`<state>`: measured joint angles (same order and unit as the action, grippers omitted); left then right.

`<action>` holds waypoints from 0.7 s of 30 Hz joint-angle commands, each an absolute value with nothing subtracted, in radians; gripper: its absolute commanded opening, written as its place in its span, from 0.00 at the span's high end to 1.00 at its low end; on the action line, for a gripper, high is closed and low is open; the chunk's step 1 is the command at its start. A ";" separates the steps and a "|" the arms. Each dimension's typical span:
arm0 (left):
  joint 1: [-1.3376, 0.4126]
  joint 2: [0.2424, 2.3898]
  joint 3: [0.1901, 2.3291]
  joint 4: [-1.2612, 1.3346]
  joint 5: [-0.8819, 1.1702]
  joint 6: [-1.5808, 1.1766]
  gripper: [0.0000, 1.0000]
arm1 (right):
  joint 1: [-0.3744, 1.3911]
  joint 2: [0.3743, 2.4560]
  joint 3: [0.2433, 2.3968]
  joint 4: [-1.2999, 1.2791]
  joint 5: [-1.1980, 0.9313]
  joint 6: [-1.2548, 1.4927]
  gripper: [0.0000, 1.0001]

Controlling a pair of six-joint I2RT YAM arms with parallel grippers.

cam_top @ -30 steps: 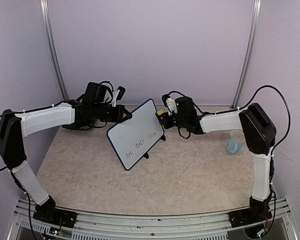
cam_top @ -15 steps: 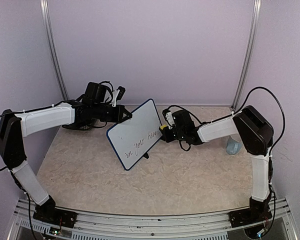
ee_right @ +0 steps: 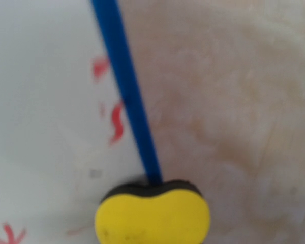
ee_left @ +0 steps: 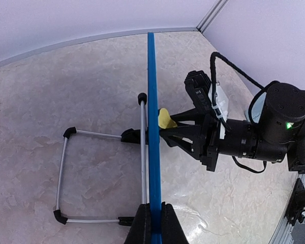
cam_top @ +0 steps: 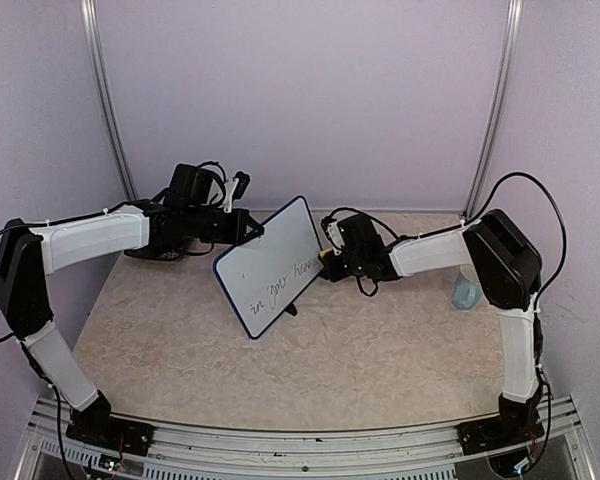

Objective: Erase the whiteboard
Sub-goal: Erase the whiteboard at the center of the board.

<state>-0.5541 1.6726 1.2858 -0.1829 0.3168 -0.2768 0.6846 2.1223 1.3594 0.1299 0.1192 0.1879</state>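
Observation:
The whiteboard (cam_top: 272,268) stands tilted on its wire stand (ee_left: 65,175) at mid-table, with handwriting across its white face (ee_right: 46,101). My left gripper (cam_top: 250,232) is shut on the board's blue frame (ee_left: 152,127) at the middle of the upper left edge. In the left wrist view the frame runs edge-on between the pads (ee_left: 142,226). My right gripper (cam_top: 327,257) is shut on a yellow sponge (ee_right: 152,218), whose dark underside presses against the frame (ee_right: 124,91) at the board's right edge. The sponge (ee_left: 164,118) also shows just right of the frame, ahead of the right gripper (ee_left: 175,128).
A pale blue cup (cam_top: 467,290) stands at the right of the table, beside the right arm's elbow. A dark object (cam_top: 152,252) lies under the left forearm. The purple back wall rises close behind the board.
My right gripper has come down and slightly left with the sponge, from above the board's right corner to its right edge. The left gripper and board have stayed put.

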 commanded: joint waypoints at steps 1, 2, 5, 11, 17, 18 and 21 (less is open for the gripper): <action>-0.591 1.683 1.274 -0.296 0.419 -0.245 1.00 | 0.692 2.143 1.502 0.119 0.144 0.137 1.00; -0.591 1.684 1.273 -0.297 0.418 -0.245 1.00 | 0.692 2.144 1.521 0.111 0.144 0.131 1.00; -0.591 1.684 1.275 -0.296 0.419 -0.244 1.00 | 0.690 2.141 1.562 0.100 0.148 0.125 1.00; -0.591 1.685 1.273 -0.297 0.420 -0.245 1.00 | 0.690 2.127 1.578 0.107 0.124 0.123 1.00; -0.590 1.686 1.275 -0.297 0.420 -0.245 1.00 | 0.690 2.122 1.555 0.124 0.101 0.118 1.00; -0.591 1.685 1.273 -0.297 0.420 -0.245 1.00 | 0.690 2.131 1.557 0.114 0.110 0.120 1.00; -0.591 1.684 1.274 -0.297 0.420 -0.244 1.00 | 0.689 2.155 1.548 0.094 0.123 0.130 1.00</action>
